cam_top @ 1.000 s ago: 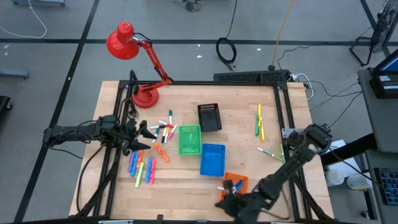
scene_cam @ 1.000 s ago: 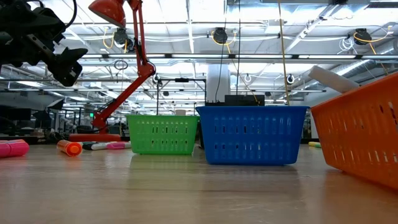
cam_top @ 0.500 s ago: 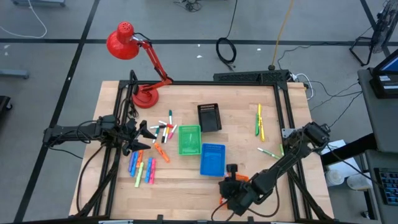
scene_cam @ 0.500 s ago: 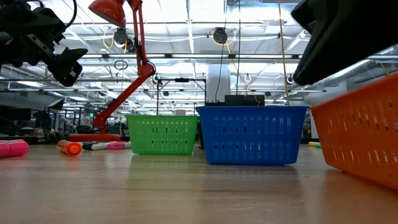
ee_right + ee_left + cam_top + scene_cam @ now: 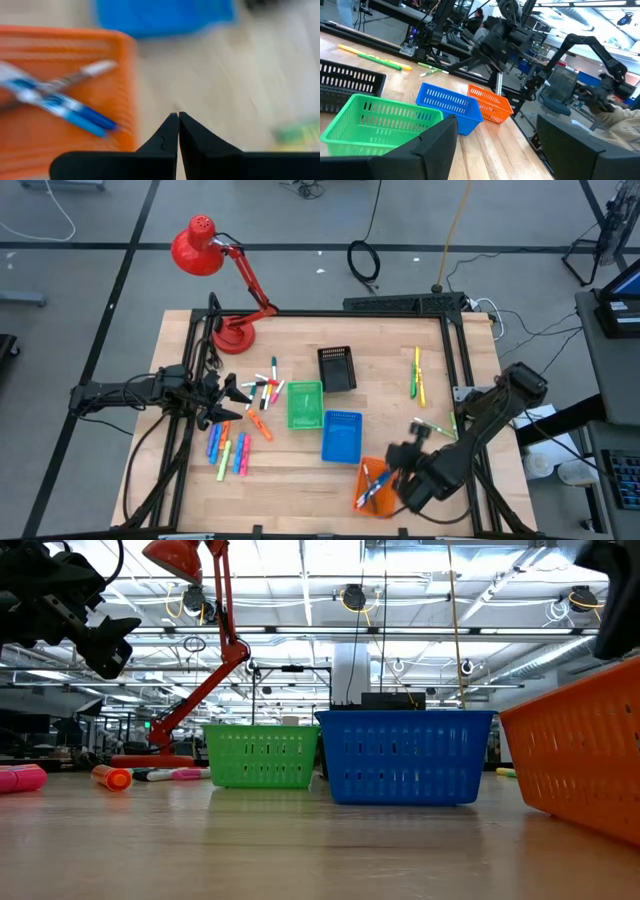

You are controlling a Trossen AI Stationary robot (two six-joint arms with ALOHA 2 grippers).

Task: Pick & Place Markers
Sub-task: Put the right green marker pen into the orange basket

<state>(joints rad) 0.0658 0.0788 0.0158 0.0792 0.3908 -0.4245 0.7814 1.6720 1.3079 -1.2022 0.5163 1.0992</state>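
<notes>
1. My right gripper [image 5: 178, 118] has its two fingers pressed tight together, and nothing is between them.
2. It hangs over the bare wood just beside the orange basket [image 5: 372, 485], near the front edge of the table [image 5: 400, 350].
3. Inside the orange basket lie a few markers [image 5: 60, 102]: blue ones and a white one with a dark tip.
4. My left gripper [image 5: 237, 392] has its fingers spread apart and holds nothing.
5. It waits above the left side of the table, next to a bunch of loose markers [image 5: 266, 390] that lie by the green basket [image 5: 305, 404].
6. More markers [image 5: 228, 452], pink, blue, green and orange, lie in a row closer to the front on the left side.
7. Two long yellow and green markers [image 5: 417, 375] lie on the right side, and another green one [image 5: 435, 427] lies near my right arm.
8. The blue basket [image 5: 342, 436] sits just in front of the green one, and the black basket [image 5: 337, 368] sits behind them.
9. A red lamp [image 5: 215, 255] stands at the back left corner.
</notes>
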